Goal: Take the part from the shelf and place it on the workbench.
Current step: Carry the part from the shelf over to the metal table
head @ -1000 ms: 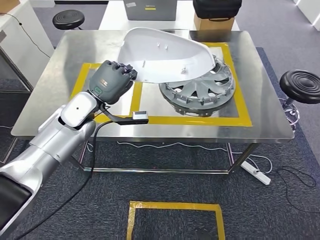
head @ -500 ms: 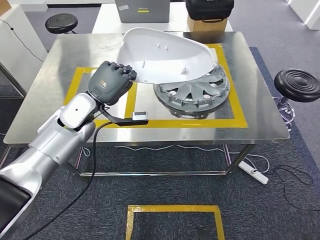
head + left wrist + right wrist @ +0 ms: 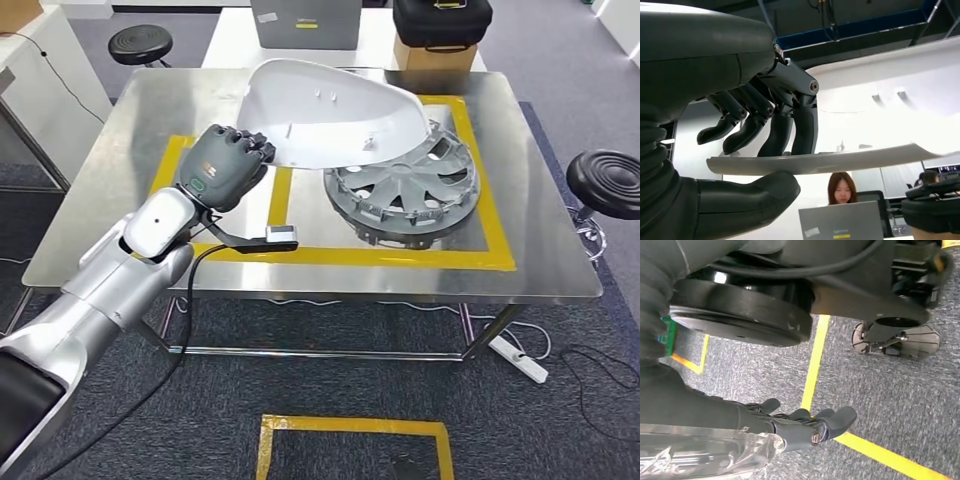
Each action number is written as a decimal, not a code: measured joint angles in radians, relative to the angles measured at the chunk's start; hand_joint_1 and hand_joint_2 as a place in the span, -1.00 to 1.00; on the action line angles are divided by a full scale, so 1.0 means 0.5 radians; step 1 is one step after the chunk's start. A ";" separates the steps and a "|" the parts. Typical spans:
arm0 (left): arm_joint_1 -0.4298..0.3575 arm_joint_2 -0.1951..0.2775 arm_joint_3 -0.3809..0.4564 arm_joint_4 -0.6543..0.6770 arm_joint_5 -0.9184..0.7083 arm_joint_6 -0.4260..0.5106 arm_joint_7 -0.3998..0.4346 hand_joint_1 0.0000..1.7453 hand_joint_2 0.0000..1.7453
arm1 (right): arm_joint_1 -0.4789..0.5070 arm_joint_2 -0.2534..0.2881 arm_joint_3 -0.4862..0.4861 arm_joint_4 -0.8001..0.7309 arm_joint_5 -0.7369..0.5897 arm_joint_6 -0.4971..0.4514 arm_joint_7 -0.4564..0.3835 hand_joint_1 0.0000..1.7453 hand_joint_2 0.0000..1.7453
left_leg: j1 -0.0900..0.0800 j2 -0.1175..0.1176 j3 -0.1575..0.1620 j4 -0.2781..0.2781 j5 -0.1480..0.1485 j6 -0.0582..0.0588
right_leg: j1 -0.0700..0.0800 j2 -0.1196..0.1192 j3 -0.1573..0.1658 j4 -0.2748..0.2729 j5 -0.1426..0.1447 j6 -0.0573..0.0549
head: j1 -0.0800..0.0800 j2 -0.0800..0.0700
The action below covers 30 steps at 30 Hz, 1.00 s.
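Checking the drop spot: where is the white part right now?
In the head view, the white part is gripped by the left hand above the workbench, its far end over the silver wheel cover.

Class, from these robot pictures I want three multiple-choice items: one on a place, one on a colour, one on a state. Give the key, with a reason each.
1. Where does the silver hubcap lie?
A. On the floor
B. On the metal workbench
C. On a stool

2. What colour is the tape on the workbench?
A. Yellow
B. Red
C. Blue

3. What is the left hand doing?
A. Hanging with nothing in it
B. Pressing the hubcap
C. Gripping the white part

Key: 1 B, it rests inside the taped frame; 2 A, yellow strips; 3 C, thumb and fingers clamp the part's edge.
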 joint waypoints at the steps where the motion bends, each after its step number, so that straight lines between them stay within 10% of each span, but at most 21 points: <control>1: 0.000 0.001 0.000 0.000 0.004 0.000 -0.006 1.00 1.00 | 0.001 0.000 0.000 0.000 0.001 0.000 0.000 -1.00 1.00 | -0.004 -0.001 -0.004 0.001 0.002 0.005 | 0.000 0.004 0.007 -0.013 -0.002 0.000 | -0.001 0.000; 5: -0.001 0.002 -0.001 0.000 0.036 -0.023 -0.050 1.00 1.00 | 0.004 0.000 0.000 0.000 0.003 -0.001 0.000 -1.00 1.00 | -0.004 0.005 0.003 -0.017 0.011 0.029 | 0.003 0.017 0.001 -0.016 0.001 -0.007 | -0.005 0.000; 14: -0.012 0.005 -0.003 0.000 0.035 -0.042 -0.044 1.00 1.00 | 0.004 0.000 -0.001 0.000 0.008 -0.001 -0.001 -1.00 1.00 | 0.001 0.006 0.006 -0.041 0.026 -0.032 | 0.009 0.015 -0.006 -0.015 0.004 -0.030 | -0.004 0.000; 19: -0.023 0.003 -0.001 -0.004 0.031 -0.044 -0.037 1.00 1.00 | 0.001 -0.001 -0.002 0.000 0.008 -0.002 -0.004 -1.00 1.00 | 0.003 0.009 0.037 -0.100 0.042 0.019 | 0.000 0.011 0.002 -0.036 0.008 0.003 | -0.004 0.000; 23: -0.039 -0.001 -0.006 -0.007 0.012 -0.049 -0.019 1.00 1.00 | -0.003 0.000 -0.006 0.000 0.006 -0.002 -0.012 -1.00 1.00 | 0.022 0.017 0.076 -0.146 0.054 0.021 | -0.009 0.002 -0.182 0.348 -0.171 0.034 | 0.005 0.000; 25: -0.034 -0.001 -0.017 -0.007 0.006 -0.051 -0.014 1.00 1.00 | -0.010 -0.001 -0.010 0.000 0.006 -0.001 -0.015 -1.00 1.00 | 0.031 0.016 0.084 -0.141 0.042 0.006 | -0.022 -0.002 -0.232 0.436 -0.168 0.057 | 0.006 0.000; 28: -0.032 -0.001 -0.027 -0.007 0.004 -0.052 -0.011 1.00 1.00 | -0.004 -0.002 -0.019 0.001 0.008 -0.001 -0.010 -1.00 1.00 | 0.057 0.010 0.092 -0.098 -0.002 -0.042 | -0.048 -0.005 -0.088 0.145 -0.008 0.108 | 0.014 0.000; 30: -0.036 0.000 -0.029 -0.008 0.003 -0.052 -0.008 1.00 1.00 | 0.004 0.001 -0.022 0.003 0.009 -0.001 -0.009 -1.00 1.00 | 0.057 0.005 0.078 -0.050 -0.035 -0.073 | -0.058 0.003 -0.021 0.019 0.007 0.092 | 0.024 0.000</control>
